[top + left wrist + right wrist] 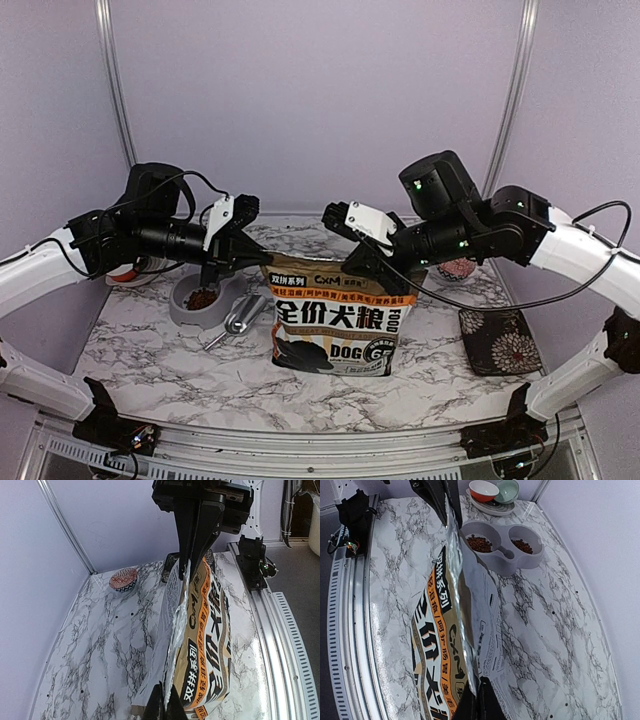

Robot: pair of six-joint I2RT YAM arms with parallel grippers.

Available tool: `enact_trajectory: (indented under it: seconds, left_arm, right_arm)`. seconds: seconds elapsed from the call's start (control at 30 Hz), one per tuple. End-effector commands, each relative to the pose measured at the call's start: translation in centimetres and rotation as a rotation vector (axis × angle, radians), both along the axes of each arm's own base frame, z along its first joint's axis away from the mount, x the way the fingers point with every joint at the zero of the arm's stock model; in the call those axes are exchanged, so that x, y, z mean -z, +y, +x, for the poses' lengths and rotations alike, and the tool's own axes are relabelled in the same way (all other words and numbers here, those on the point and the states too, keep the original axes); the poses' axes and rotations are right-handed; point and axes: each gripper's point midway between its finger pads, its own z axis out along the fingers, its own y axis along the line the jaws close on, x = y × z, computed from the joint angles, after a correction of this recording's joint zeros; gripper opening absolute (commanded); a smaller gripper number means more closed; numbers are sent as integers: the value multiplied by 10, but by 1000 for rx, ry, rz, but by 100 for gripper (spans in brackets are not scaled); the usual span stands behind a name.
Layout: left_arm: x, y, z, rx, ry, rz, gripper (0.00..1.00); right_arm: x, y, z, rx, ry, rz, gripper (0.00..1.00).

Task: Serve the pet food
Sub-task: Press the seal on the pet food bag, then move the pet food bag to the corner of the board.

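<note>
Though both clenched on the bag [335, 320], left end effector [260, 263] near pet food [203, 298], right end effector [351, 269] farther.

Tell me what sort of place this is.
Most likely a robot test booth staged as a pet-feeding corner, not a home: plain panel walls on metal posts enclose a marble-patterned tabletop, with a dog-food bag and a grey double feeding dish of kibble on it.
</note>
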Motion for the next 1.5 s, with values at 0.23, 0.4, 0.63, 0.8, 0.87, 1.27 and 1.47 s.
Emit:
enact_trajectory:
  seconds: [0.23,0.4,0.63,0.8,0.87,1.27,1.47]
  left_arm:
    - [-27,4,-4,10,-63,-69,0]
    - [-26,4,-4,8,-61,-67,0]
    - [-28,4,-4,9,-64,-71,0]
    - [-28,4,-4,8,-65,-73,0]
    - [-28,4,-4,7,-64,-72,0]
    - [-29,4,-5,10,-66,-76,0]
    - [-29,4,-5,11,-65,-77,0]
  right_arm:
    - [-7,-36,9,117,-19,-11,0]
    - [-10,-48,8,136,-25,9,0]
    - [-2,-58,8,166,-13,-14,23]
    - [-2,-63,8,176,-11,-18,7]
    - [-4,-66,7,182,-15,-14,0]
    - [-7,-53,4,123,12,9,36]
    - [-5,-29,10,57,15,7,34]
